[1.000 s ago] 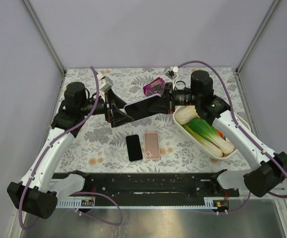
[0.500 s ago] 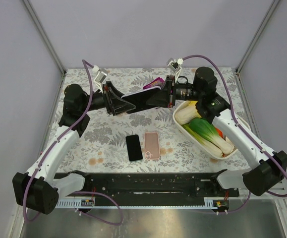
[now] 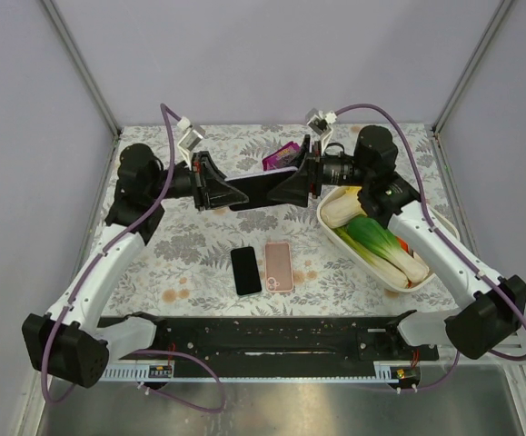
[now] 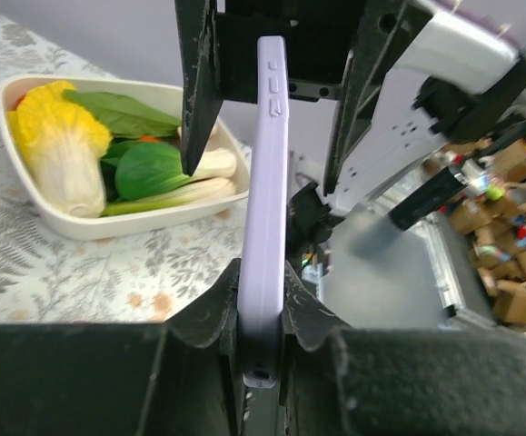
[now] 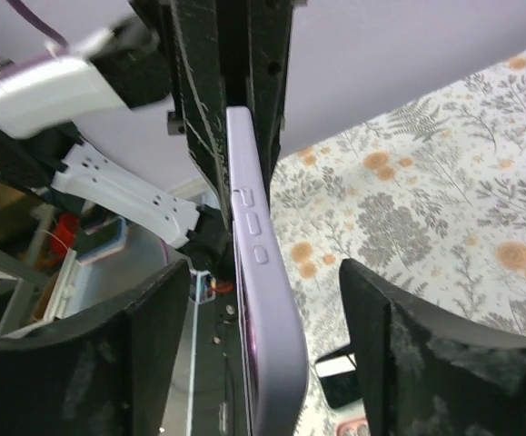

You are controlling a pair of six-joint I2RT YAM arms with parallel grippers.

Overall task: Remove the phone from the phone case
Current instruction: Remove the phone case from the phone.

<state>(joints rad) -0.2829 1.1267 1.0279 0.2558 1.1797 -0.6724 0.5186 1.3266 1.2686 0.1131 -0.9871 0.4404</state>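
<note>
Flowered table (image 3: 199, 263) below, and both arms reach in over its far middle, nose to nose. The left gripper (image 3: 235, 193) is clamped on one end of the lilac phone case (image 4: 264, 209), fingers pressed against both faces. The right gripper (image 3: 282, 189) straddles the other end, fingers spread, a gap on either side. The case hangs in the air between them. A white dish (image 3: 321, 218) of greens sits by the right edge, a black phone (image 3: 245, 271) and a pink phone (image 3: 279, 266) lie side by side near the centre, and a purple packet (image 3: 282, 156) is toward the far edge.
</note>
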